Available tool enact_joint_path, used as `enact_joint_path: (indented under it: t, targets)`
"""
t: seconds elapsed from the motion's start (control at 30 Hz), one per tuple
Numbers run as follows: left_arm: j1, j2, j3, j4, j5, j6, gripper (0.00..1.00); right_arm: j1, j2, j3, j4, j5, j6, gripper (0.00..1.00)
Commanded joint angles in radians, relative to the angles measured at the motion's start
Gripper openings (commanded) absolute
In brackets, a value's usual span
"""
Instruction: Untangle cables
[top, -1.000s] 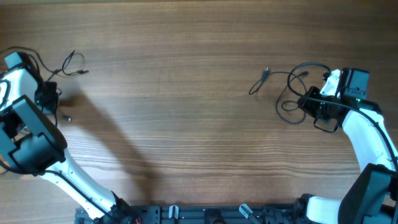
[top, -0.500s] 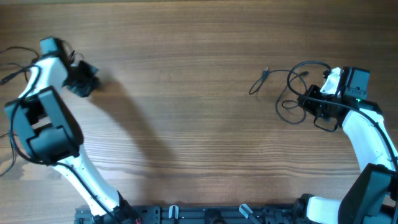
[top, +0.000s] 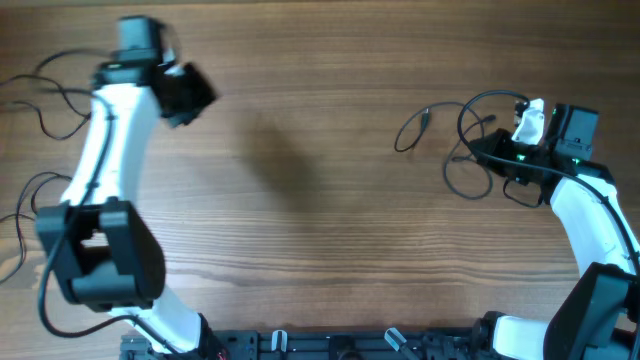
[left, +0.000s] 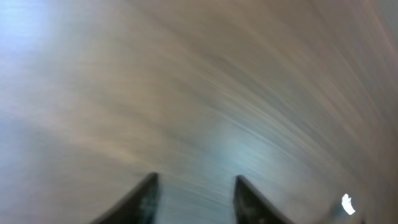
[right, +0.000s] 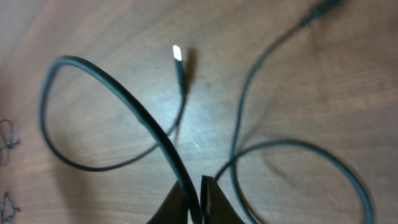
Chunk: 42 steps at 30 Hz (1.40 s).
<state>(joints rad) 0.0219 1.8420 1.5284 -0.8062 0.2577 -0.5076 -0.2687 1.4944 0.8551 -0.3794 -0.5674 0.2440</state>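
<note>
Left side, overhead: the left claw (left: 196, 182) has swung away from the left edge. It now sits high over the far-left tabletop (top: 300, 210), well apart from any cord. The wrist view is badly smeared by motion, but both fingers show with bare wood between them, so the jaws are parted and carry nothing. A second ago this claw was pinched tight beside a small looped cord at the left edge.

Left cords (top: 40, 75): thin dark strands trail loose along the left edge, partly out of frame (cannot tell how many, or whether they cross).

Right side: the right claw (right: 200, 185) is clamped on the right cable (right: 148, 126), and the strand runs straight into the pinched fingertips. The arm has barely shifted. The arc of cable above the claw has bulged taller than it was a second ago, which reads as a slight lift or pull.

Lie of the right cable: several overlapping loops just left of the claw. A bright-tipped plug (right: 177, 53) lies flat on the wood inside one loop. Crossings remain.

Reading: one cord looks parted off and dropped at the left, which frees the left arm. The remaining tangle is on the right. The next move probably wants the free claw brought across to take a second strand while the right claw holds. The risk is that a straight tug tightens the crossing instead of opening it.
</note>
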Motion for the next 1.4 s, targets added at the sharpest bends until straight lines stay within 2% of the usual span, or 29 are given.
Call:
enact_joint_path:
  t: [0.0, 0.13, 0.2, 0.3, 0.4, 0.47, 0.57, 0.7, 0.8, 0.9, 1.0, 1.07, 1.1, 1.13, 1.17, 1.2, 1.23, 1.37]
  targets:
    - [-0.157, 0.008, -0.017, 0.074, 0.094, 0.089, 0.65, 0.004, 0.014, 0.002, 0.033, -0.121, -0.005, 0.05]
    - [-0.319, 0.021, -0.018, 0.199, 0.093, 0.177, 0.92, 0.004, 0.014, 0.002, 0.030, -0.161, -0.009, 0.05]
    - [-0.385, 0.042, -0.018, 0.250, 0.094, 0.246, 1.00, 0.004, 0.014, 0.002, 0.023, -0.190, -0.012, 0.05]
    - [-0.463, 0.090, -0.018, 0.296, 0.103, 0.291, 1.00, 0.004, 0.014, 0.002, 0.054, -0.409, -0.072, 0.04]
    - [-0.468, 0.100, -0.018, 0.316, 0.231, 0.291, 1.00, 0.025, 0.014, 0.002, 0.157, -0.684, -0.084, 0.05]
    - [-0.454, 0.099, -0.018, 0.347, 0.312, 0.291, 1.00, 0.090, 0.014, 0.002, 0.239, -0.737, -0.038, 0.04]
    - [-0.412, 0.099, -0.018, 0.370, 0.390, 0.283, 1.00, 0.237, 0.014, 0.002, 0.289, -0.652, 0.000, 0.05]
    - [-0.257, 0.099, -0.018, 0.369, 0.393, 0.154, 1.00, 0.451, 0.014, 0.002, 0.322, -0.396, 0.055, 0.05]
    - [-0.132, 0.099, -0.018, 0.369, 0.420, 0.016, 1.00, 0.566, 0.014, 0.002, 0.476, -0.389, 0.114, 0.05]
    - [-0.003, 0.099, -0.018, 0.369, 0.486, 0.004, 1.00, 0.718, 0.027, 0.003, 0.781, -0.293, 0.258, 0.05]
    - [0.063, 0.099, -0.018, 0.368, 0.490, -0.019, 1.00, 0.797, 0.058, 0.024, 0.877, -0.262, 0.284, 0.04]
    - [0.105, 0.098, -0.018, 0.362, 0.566, -0.032, 1.00, 0.814, 0.084, 0.034, 0.837, -0.243, 0.275, 0.07]
    - [0.108, 0.098, -0.018, 0.357, 0.591, -0.032, 1.00, 0.807, 0.088, 0.034, 0.789, -0.212, 0.261, 0.15]
    - [0.105, 0.098, -0.018, 0.344, 0.598, -0.032, 1.00, 0.791, 0.092, 0.034, 0.712, -0.148, 0.241, 0.29]
    - [0.097, 0.098, -0.018, 0.331, 0.598, -0.027, 1.00, 0.770, 0.092, 0.034, 0.653, -0.092, 0.220, 0.74]
    - [0.081, 0.098, -0.018, 0.312, 0.592, -0.020, 1.00, 0.729, 0.092, 0.034, 0.594, -0.018, 0.191, 1.00]
    - [0.052, 0.098, -0.018, 0.292, 0.570, -0.021, 1.00, 0.649, 0.081, 0.036, 0.546, 0.051, 0.222, 1.00]
    - [-0.029, 0.098, -0.018, 0.273, 0.515, -0.021, 1.00, 0.413, 0.029, 0.036, 0.447, 0.023, 0.349, 1.00]
